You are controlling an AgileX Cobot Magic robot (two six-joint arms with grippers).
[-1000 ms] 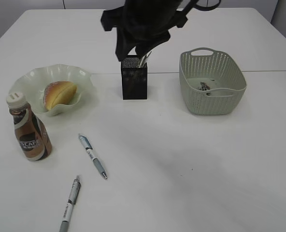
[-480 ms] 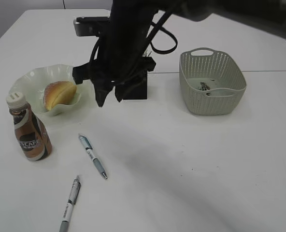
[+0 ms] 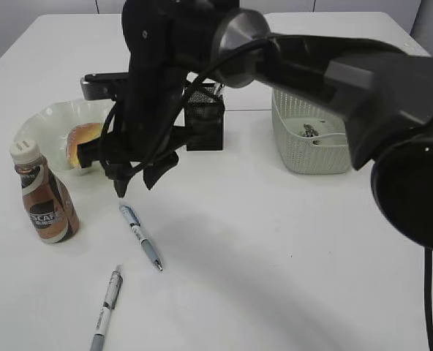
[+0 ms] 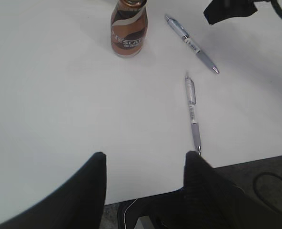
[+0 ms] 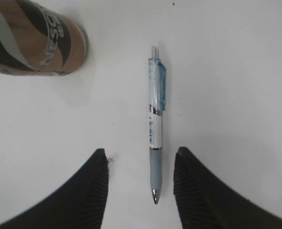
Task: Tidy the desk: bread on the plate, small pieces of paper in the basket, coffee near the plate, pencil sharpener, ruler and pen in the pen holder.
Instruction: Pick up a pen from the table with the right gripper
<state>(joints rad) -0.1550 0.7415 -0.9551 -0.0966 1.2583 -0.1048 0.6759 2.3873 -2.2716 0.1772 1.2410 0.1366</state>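
Note:
A blue-clipped pen (image 3: pixel 140 235) lies on the white table; in the right wrist view the pen (image 5: pixel 155 129) lies lengthwise between my jaws. My right gripper (image 3: pixel 134 184) (image 5: pixel 141 155) is open, hovering above the pen. A second, grey pen (image 3: pixel 107 300) (image 4: pixel 192 112) lies nearer the front edge. The coffee bottle (image 3: pixel 44 197) (image 4: pixel 128 28) (image 5: pixel 31 40) stands upright by the plate (image 3: pixel 41 117), which holds the bread (image 3: pixel 81 139). My left gripper (image 4: pixel 146 160) is open and empty over the table's front edge. The black pen holder (image 3: pixel 205 124) is partly hidden by my right arm.
The grey-green basket (image 3: pixel 315 142) stands at the right with small scraps (image 3: pixel 308 130) inside. My right arm stretches across the middle of the table from the right. The table's front edge (image 4: pixel 179 183) runs just under my left gripper.
My right arm has swung from above the pen holder forward and to the left, and lowered its open gripper over the blue-clipped pen. The objects on the table have not moved.

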